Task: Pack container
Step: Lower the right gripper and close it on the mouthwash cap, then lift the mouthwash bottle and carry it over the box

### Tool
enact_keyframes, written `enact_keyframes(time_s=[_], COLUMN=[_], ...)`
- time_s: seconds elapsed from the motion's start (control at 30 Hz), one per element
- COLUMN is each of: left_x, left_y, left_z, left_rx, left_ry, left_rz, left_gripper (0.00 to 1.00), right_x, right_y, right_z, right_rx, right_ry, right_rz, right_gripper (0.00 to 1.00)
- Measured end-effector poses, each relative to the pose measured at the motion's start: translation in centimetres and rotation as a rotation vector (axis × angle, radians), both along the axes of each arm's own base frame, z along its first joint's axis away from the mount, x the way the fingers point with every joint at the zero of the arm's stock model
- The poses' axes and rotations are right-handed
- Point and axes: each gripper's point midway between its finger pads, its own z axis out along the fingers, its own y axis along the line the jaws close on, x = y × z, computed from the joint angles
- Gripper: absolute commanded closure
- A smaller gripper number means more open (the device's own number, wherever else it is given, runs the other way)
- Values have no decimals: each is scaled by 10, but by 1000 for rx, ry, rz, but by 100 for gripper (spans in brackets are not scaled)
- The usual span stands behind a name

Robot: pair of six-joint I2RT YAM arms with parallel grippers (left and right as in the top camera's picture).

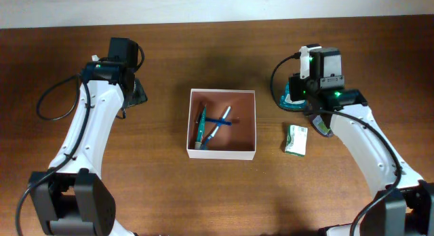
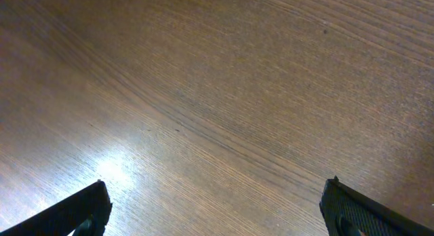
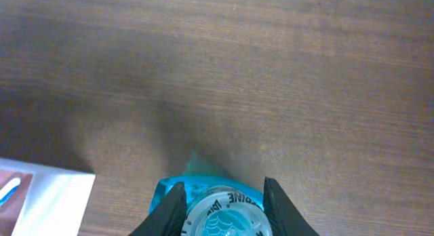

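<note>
We logged the container point(image 1: 222, 124) at mid-table point(image 1: 156, 188), open top up, with its white corner also showing at the bottom left of the right wrist view. Three slim sticks, one teal, one blue and one white-and-blue, lay crossed inside it, toothbrushes by the look.

The right gripper point(image 3: 222, 199) sat to the container's right. Its fingers point(image 3: 168, 207) pressed on both sides of a blue bottle point(image 3: 220, 215) with a pale round cap, so we judged it gripped. The left gripper point(image 2: 217, 205) hung well apart on the far left, spread wide with only bare wood between its tips and nothing held. A green-and-white packet point(image 1: 296, 139) lay just beside the right arm, outside the container.

Risks, as we judged them:
- The bottle has a round cap and the hold looked to be near the cap, so it could rotate or slip out on the lift.
- If the carry runs low, the bottle could clip the near wall and shove or tip the light container.
- If dropped on the crossed sticks, the bottle would sit tilted or roll.
- A swing of the right arm could knock the packet.

For writing, the cap showed curved letters ending "RINE" above a wave mark, with the rest cut off by the frame. The packet's print was too small for us to read.
</note>
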Motion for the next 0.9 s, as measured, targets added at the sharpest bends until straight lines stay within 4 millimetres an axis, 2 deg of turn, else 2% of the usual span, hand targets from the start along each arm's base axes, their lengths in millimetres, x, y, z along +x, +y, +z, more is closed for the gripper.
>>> enact_keyframes(time_s=[0.07,0.3,0.4,0.6,0.8,0.9], left_x=[0,0,0,0,0,0], left_y=[0,0,0,0,0,0], left_z=[0,0,0,0,0,0], left_rx=[0,0,0,0,0,0], left_ry=[0,0,0,0,0,0], left_rz=[0,0,0,0,0,0], left_gripper=[1,1,1,1,1,1], right_x=[-1,-1,-3,-15,-28,-34], right_y=[0,2,10,47,86,107], right_z=[10,72,87,108,140,146], right_rx=[0,6,9,36,91,119], right_ry=[3,-55,-65,-51,-74,-81], right_rz=[0,4,14,78,129,157], right_gripper=[76,76,76,79,81,81])
